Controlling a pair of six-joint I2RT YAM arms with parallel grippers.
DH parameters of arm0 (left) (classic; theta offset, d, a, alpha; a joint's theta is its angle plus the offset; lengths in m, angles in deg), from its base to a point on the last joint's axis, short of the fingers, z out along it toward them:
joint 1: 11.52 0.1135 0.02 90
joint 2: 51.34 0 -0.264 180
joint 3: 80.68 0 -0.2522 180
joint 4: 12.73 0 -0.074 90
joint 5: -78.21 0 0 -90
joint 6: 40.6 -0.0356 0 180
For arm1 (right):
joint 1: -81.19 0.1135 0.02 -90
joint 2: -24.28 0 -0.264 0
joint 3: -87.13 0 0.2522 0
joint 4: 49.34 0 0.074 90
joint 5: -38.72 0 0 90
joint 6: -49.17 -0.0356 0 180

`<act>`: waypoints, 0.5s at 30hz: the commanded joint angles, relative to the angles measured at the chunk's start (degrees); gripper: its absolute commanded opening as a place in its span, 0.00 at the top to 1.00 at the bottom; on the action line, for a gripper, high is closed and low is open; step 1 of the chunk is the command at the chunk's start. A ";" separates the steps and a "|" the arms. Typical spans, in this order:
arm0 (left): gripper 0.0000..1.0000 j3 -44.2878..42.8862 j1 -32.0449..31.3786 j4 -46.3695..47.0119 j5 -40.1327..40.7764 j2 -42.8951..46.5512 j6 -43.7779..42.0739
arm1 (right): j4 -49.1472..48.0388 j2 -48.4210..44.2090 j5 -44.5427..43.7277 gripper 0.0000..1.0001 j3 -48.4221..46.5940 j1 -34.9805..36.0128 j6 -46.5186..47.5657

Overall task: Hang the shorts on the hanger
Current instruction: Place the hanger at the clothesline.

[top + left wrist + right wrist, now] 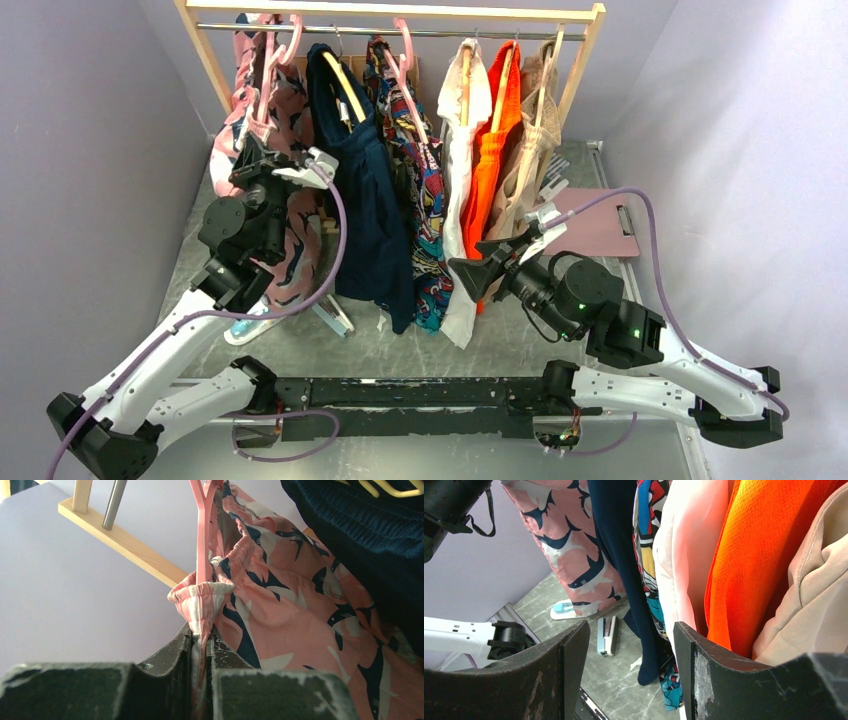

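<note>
Left jaws pinch shorts [300, 610] waistband | right jaws apart | navy garment [365, 200] beside

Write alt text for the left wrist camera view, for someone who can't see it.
The left jaws pinch the gathered waistband of the pink shorts, just below a pink hanger whose arm runs down into the waistband. A navy garment hangs at upper right; a wooden rack crosses the upper left.

One rack [400, 12] holds one pair of shorts [303, 250], five other garments [372, 210] and six hangers [404, 48] (two pink, one yellow-edged, three wooden) beside two robot arms [190, 335].
</note>
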 commanded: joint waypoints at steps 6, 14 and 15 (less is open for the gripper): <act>0.93 -1.16 4.71 0.26 -3.55 0.89 15.50 | 0.07 -0.51 0.08 0.34 -1.05 0.04 -0.87; 0.93 -4.60 4.85 -11.11 -2.53 1.99 34.76 | -0.10 -0.03 0.39 0.34 -1.25 0.02 -0.94; 0.93 -5.48 4.84 -13.40 -2.85 1.93 37.33 | -0.08 -0.01 0.42 0.34 -1.25 -0.04 -1.04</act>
